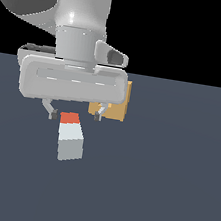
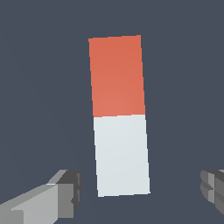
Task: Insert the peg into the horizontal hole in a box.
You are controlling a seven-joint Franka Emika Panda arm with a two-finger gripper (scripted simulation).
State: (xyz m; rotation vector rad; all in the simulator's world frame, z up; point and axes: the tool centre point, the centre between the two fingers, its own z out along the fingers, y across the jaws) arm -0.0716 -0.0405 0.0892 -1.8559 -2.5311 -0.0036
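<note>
The box (image 1: 113, 109), tan and largest of the task's things, sits on the dark tabletop (image 1: 170, 193) behind the arm; the claw's body hides most of it in the exterior view, and its hole cannot be seen.

The peg (image 1: 70, 136) lies flat on the tabletop in front of the box, just below the claw (image 1: 75, 113). Its long axis runs toward and away from the box, red end (image 2: 116, 76) nearer the box and white half (image 2: 121, 155) nearer the camera, tilted slightly.

The claw hangs spread above it, holding nothing. In the wrist view 1 fingertip (image 2: 65, 190) stands to each side of the white half, so the peg's long axis crosses the closing line roughly squarely. Judging from this, a straight descent should bracket the white half for the pinch.
</note>
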